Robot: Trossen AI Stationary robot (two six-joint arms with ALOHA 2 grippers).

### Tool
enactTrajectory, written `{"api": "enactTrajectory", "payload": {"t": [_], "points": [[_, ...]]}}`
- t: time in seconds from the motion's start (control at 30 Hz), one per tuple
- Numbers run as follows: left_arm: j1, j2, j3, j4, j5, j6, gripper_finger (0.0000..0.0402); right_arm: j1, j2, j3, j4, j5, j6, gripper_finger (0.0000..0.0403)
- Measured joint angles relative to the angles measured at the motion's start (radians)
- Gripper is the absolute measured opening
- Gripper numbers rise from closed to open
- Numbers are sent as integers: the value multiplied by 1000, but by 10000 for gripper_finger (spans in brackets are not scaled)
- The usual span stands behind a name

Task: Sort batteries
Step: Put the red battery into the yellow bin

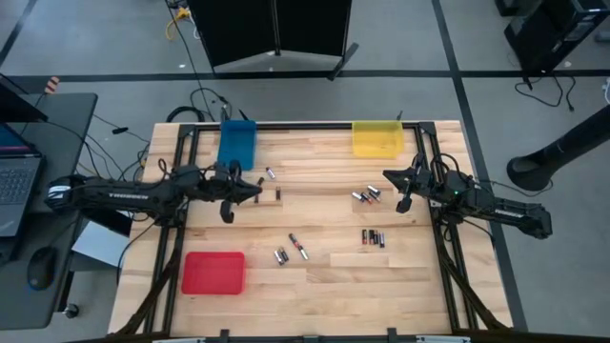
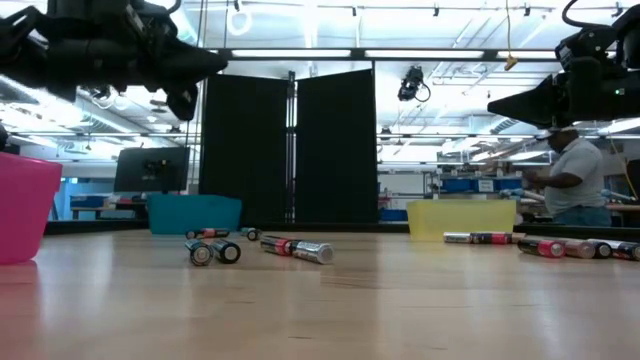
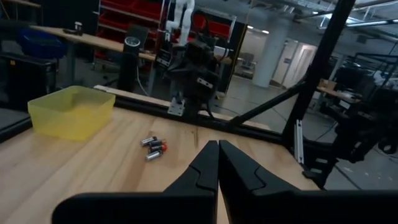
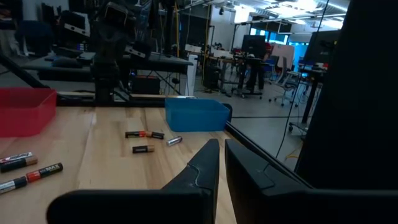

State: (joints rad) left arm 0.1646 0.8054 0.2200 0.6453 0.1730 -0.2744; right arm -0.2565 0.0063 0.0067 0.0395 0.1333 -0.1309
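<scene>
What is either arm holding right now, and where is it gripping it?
Nothing. The left end effector and the right end effector are both shut and empty, raised above the table; the batteries all lie loose on the wood.

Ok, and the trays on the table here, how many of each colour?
Blue tray: 1
Yellow tray: 1
Red tray: 1
Total: 3 trays
</scene>
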Motion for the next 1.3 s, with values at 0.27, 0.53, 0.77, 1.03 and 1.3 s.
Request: {"api": "enactTrajectory", "payload": {"t": [0.27,0.53,0.77,1.03,1.3], "points": [[-3,9,26,-181,89,2,17,0,0,0,0,0,0,39],[-3,54,256,-707,28,50,17,0,0,0,0,0,0,39],[-3,222,442,-1035,0,-101,17,0,0,0,0,0,0,39],[3,412,524,-1166,-132,-511,27,0,0,0,1,1,0,39],[70,513,569,-1252,-101,-676,90,0,0,0,4,1,0,39]]}}
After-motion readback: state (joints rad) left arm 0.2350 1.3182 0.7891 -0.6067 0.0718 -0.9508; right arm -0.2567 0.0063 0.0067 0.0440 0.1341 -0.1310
